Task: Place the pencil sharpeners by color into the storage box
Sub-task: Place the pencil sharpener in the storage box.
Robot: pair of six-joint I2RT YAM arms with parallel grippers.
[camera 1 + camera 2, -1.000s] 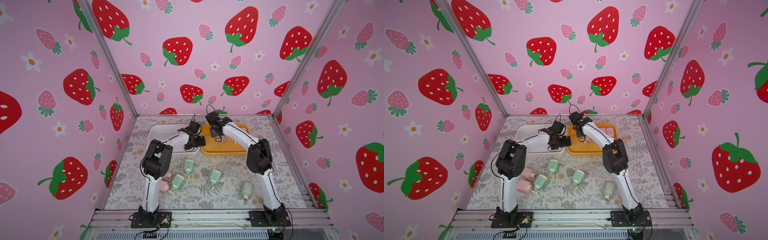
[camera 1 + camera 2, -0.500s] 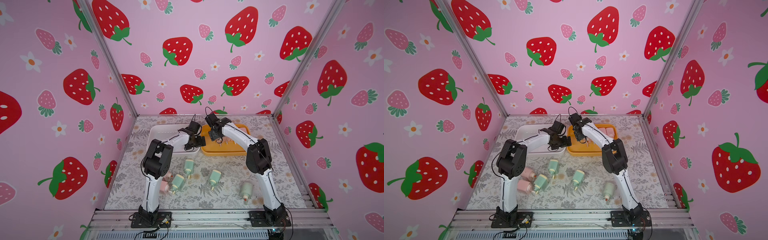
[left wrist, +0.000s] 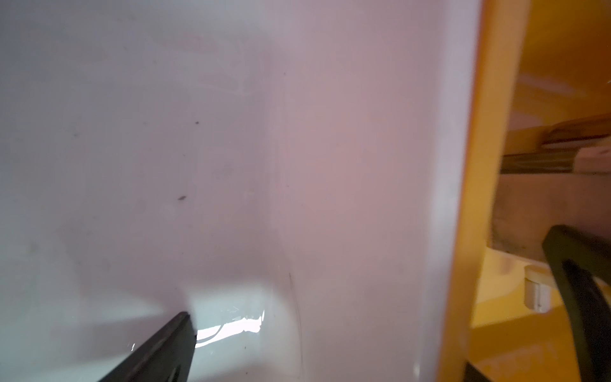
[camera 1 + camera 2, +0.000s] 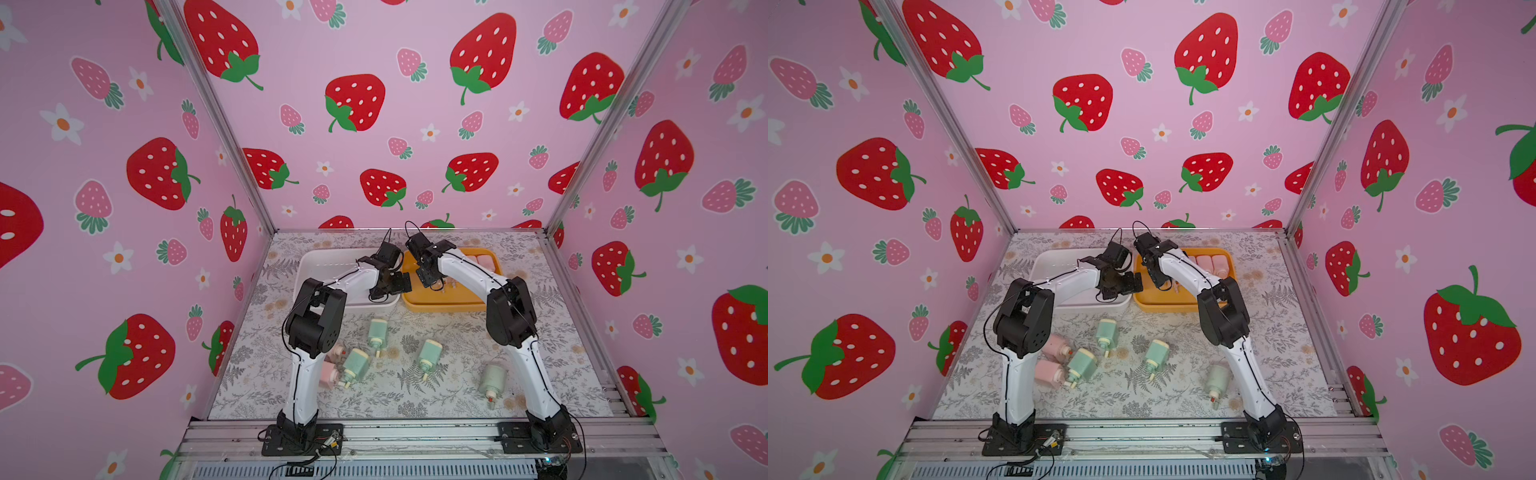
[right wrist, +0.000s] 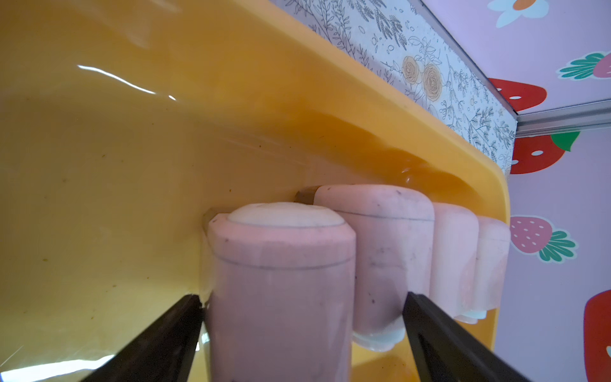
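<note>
Spreading wide, the right gripper (image 5: pixel 301 296) frees a fourth pink sharpener (image 5: pixel 281 251) in the orange tray (image 5: pixel 132 148); the left gripper (image 3: pixel 370 271) gapes empty.

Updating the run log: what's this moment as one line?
right gripper: open, straddling pink sharpener in orange tray | left gripper: open, at white tray | table: four green sharpeners, two pink sharpeners

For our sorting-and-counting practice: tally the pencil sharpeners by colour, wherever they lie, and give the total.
Pink sharpeners: 6 (4 in the yellow tray, 2 on the table)
Mint green sharpeners: 4, all on the table
Total: 10
</note>
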